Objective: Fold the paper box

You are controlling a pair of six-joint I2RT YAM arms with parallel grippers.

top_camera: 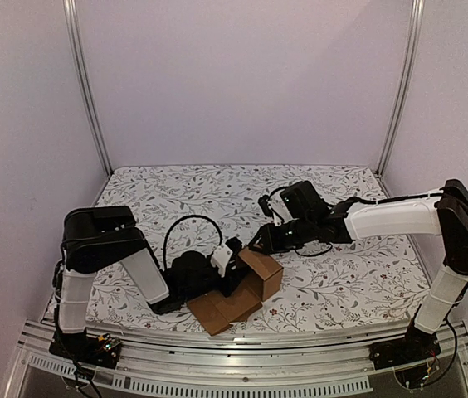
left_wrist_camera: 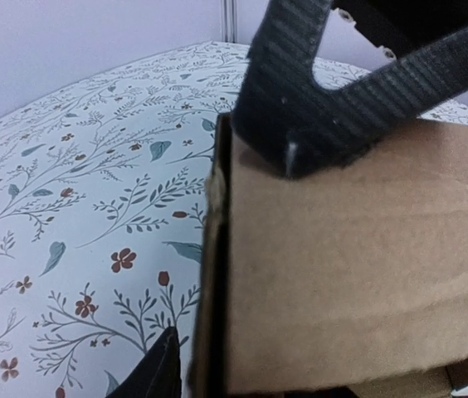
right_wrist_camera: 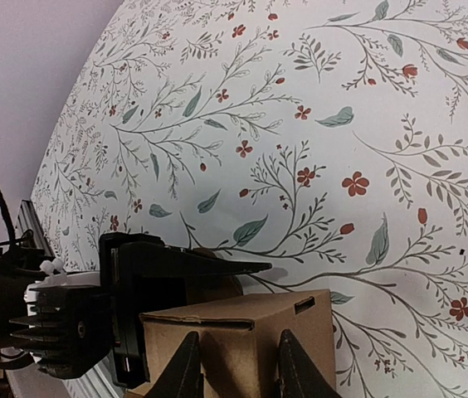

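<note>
Operator: Where's the box sitting?

Observer: Near middle of the table, close to the near edge. It's half formed, with one flat flap lying near-left and walls standing on the right.

Operator: And the jaws?

Observer: The left arm reaches in from the left. The left jaws are parted with an upright wall between them. One finger touches its face and the other sits just clear, so it's not clamped as far as I can see. The right arm comes from the far right. The right jaws stand partly open just above the box's far top edge, with nothing seen pinched between them. Their tips show at the bottom of the wrist view.

Operator: How will it handle?

Observer: Light, I'd judge, and likely to skid on the table if pushed unsupported. The panels look stiff and the creases should give. A hard pinch could dent it.

Operator: Best hold?

Observer: Probably a flap's free edge, close to its crease, while the other jaws brace a standing wall.
</note>
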